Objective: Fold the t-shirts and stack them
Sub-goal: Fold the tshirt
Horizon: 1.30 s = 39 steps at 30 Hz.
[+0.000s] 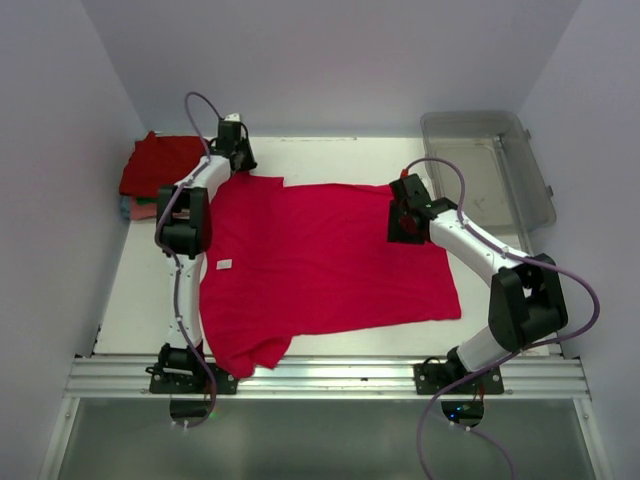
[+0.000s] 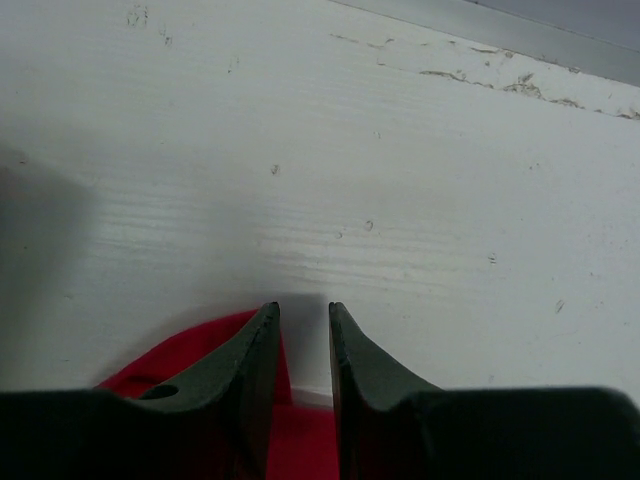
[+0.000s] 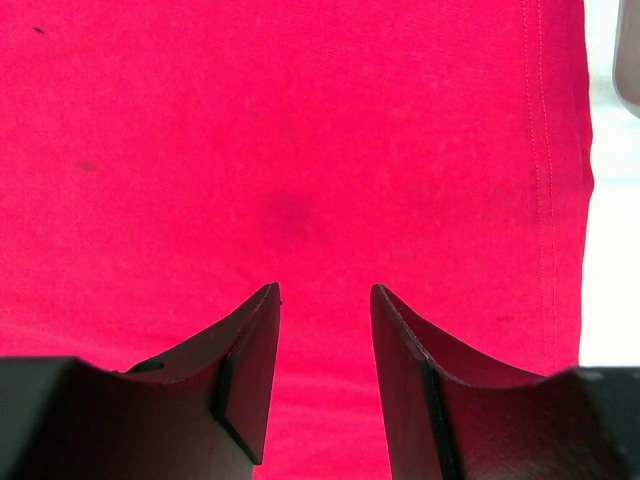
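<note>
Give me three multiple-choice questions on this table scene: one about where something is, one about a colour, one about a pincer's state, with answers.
1. Where is the folded stack?
A) far left corner of the table
B) middle of the near edge
C) near right corner

2. What colour is the spread t-shirt?
A) green
B) crimson-pink
C) white

3. How is the right pincer?
A) shut on a sleeve
B) shut and empty
C) open over the cloth

Answers:
1 A: the top view shows the pile against the far left wall.
2 B: bright crimson-pink cloth covers the middle of the table.
3 C: the right wrist view shows a clear gap between the fingers, with nothing pinched.
</note>
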Each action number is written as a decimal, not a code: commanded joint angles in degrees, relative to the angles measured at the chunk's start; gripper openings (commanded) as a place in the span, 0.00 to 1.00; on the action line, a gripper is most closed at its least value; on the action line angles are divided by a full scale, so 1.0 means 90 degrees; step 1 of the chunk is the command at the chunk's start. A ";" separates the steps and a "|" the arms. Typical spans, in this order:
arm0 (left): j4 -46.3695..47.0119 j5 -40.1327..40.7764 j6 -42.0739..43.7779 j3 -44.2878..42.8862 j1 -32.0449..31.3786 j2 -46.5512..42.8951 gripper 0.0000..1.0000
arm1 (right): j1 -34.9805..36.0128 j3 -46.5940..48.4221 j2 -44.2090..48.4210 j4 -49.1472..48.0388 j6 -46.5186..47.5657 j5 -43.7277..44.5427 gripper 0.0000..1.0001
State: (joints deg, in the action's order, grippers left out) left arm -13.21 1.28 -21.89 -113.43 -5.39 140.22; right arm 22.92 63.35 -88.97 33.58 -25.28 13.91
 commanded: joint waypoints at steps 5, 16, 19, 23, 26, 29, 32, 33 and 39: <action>-0.0270 0.0599 -0.0155 -0.0454 0.0003 0.0172 0.30 | 0.0002 -0.0037 0.0169 -0.0147 0.0074 0.0007 0.45; 0.0901 0.0424 -0.0214 0.0649 -0.0065 -0.0853 0.30 | 0.0002 -0.0027 0.0110 -0.0138 0.0094 0.0027 0.45; 0.0950 0.0434 -0.0175 0.0669 -0.0075 -0.0922 0.30 | 0.0002 -0.0037 0.0061 -0.0147 0.0094 0.0027 0.45; 0.1370 0.0444 -0.0117 0.1108 -0.0065 -0.1136 0.30 | 0.0002 -0.0047 0.0022 -0.0167 0.0113 0.0007 0.45; 0.0719 0.0697 -0.0107 0.0506 -0.0066 -0.0806 0.30 | -0.0007 -0.0028 0.0003 -0.0148 0.0123 0.0007 0.45; 0.0209 0.0834 -0.0136 0.0054 -0.0066 -0.0405 0.28 | 0.0002 -0.0027 0.0012 -0.0157 0.0152 0.0036 0.45; 0.0267 0.0893 -0.0185 0.0181 -0.0065 -0.0385 0.28 | 0.0002 -0.0027 -0.0027 -0.0138 0.0162 0.0065 0.45; 0.0248 0.0893 -0.0185 0.0162 -0.0075 -0.0337 0.28 | 0.0002 -0.0027 -0.0027 -0.0147 0.0162 0.0075 0.45; -0.0124 0.1040 -0.0224 -0.0132 -0.0065 -0.0073 0.28 | -0.0007 -0.0008 -0.0075 -0.0138 0.0152 0.0085 0.45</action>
State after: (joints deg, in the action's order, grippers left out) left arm -12.53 8.80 -23.42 -112.05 -5.93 138.47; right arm 22.92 63.26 -88.99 33.52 -24.53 13.96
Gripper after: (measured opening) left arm 0.281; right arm 0.448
